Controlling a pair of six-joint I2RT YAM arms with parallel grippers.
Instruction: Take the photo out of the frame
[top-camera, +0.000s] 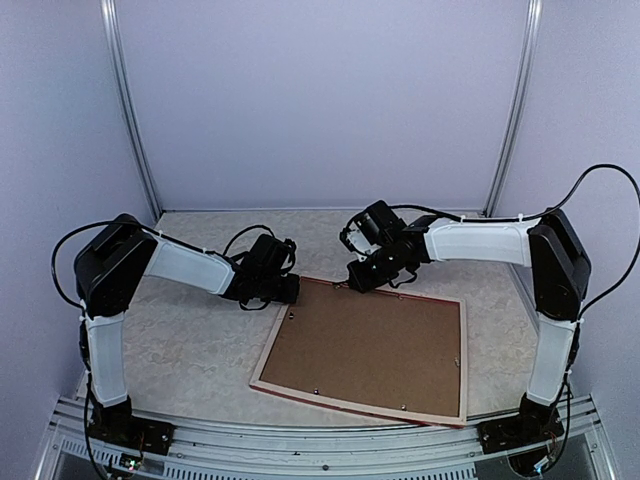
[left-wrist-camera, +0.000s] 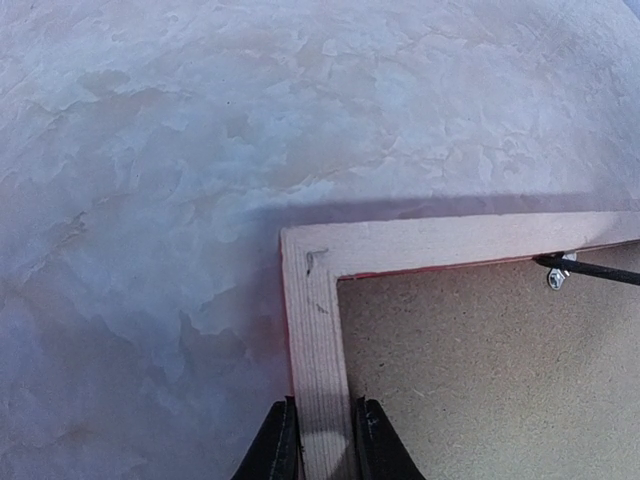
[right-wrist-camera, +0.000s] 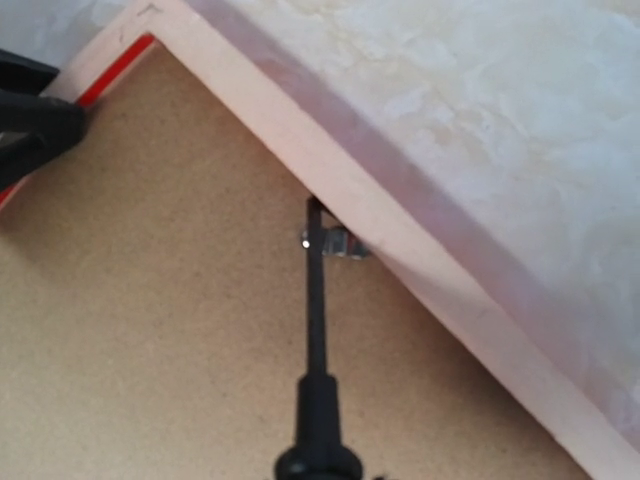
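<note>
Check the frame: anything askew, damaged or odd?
Nothing broken or spilled. The frame lies face down, turned askew to the table edge, with the brown backing board still in. The left claw pinches its side near a corner. The screwdriver in the right claw sits at a metal tab.

- You see the frame lying back-up on the table, brown backing board exposed.
- Your left gripper meets its far-left corner.
- Your right gripper sits over its far edge.
</note>
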